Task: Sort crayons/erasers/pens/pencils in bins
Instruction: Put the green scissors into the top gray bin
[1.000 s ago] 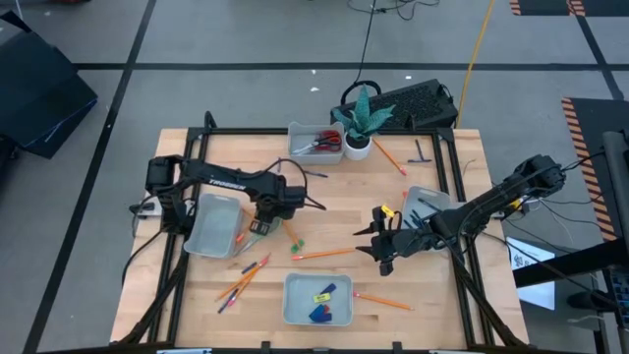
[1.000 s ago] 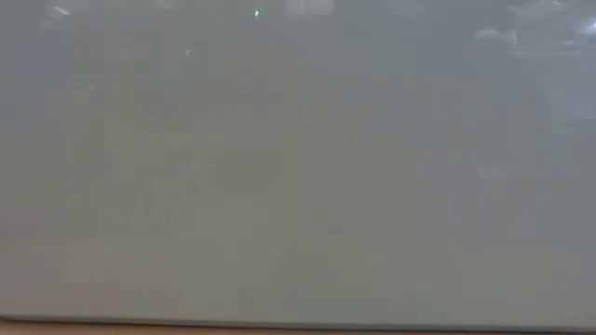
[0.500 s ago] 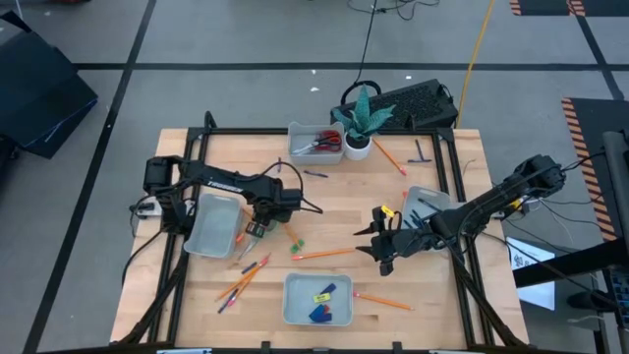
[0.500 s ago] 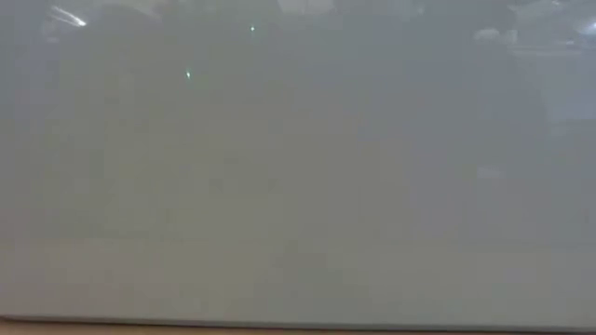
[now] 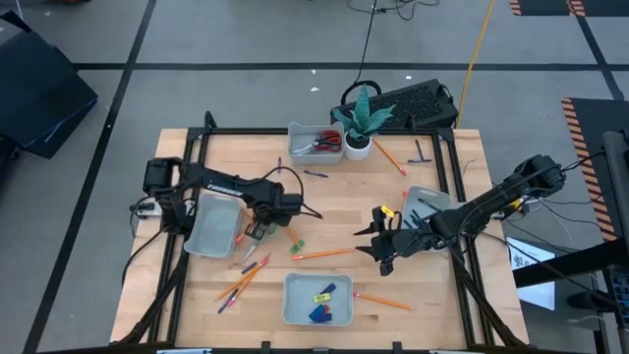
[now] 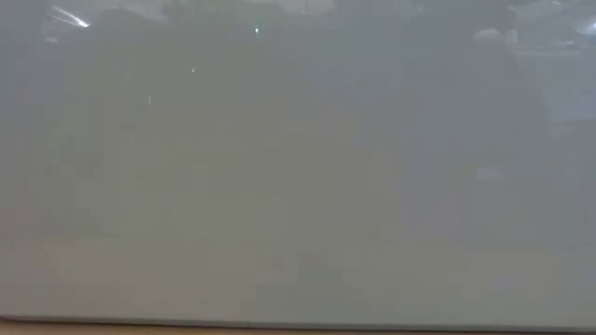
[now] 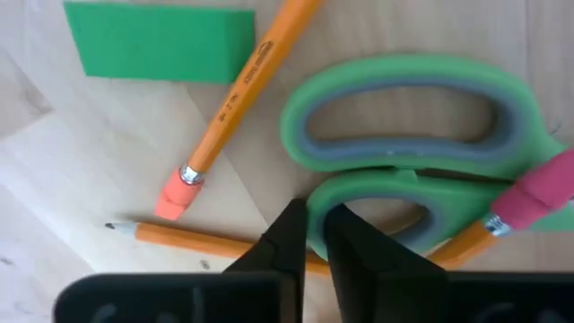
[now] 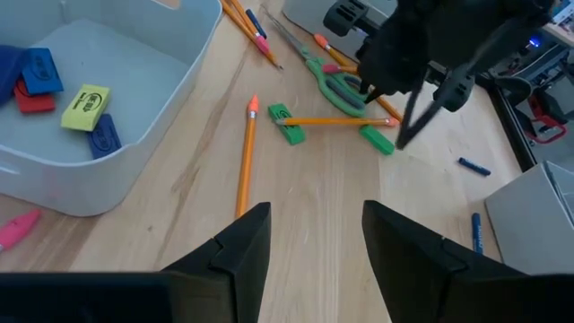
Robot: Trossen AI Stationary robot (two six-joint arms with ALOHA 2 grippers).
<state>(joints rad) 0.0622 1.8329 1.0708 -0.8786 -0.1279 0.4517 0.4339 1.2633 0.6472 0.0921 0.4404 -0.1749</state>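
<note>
Since the earlier high view, the left end effector (image 5: 263, 232) has been shifting slightly toward 7 o'clock, settling over the clutter beside the left bin (image 5: 213, 224); the right arm is unchanged.

In the high view, the front bin (image 5: 316, 299) at 6 o'clock is already holding erasers (image 5: 322, 297), and the back bin (image 5: 316, 142) at 12 o'clock is holding scissors (image 5: 320, 144). Orange pencils (image 5: 324, 254) are lying loose mid-tabletop and at 7 o'clock, so most sorting is probably remaining. The right end effector (image 5: 378, 241) is hovering near 3 o'clock, beside the right bin (image 5: 428, 204). Open wood is lying between the arms; the potted plant (image 5: 358, 123) is crowding the back edge.

The low view is showing only grey haze.

In the left wrist view, the left end effector (image 7: 316, 231) is pinched nearly closed on a handle loop of the green scissors, a pencil (image 7: 211, 241) passing beneath; a green eraser (image 7: 160, 42) is lying near.

In the right wrist view, the right end effector (image 8: 316, 235) is spread wide and empty above bare wood, a pencil (image 8: 245, 159) just ahead.
</note>
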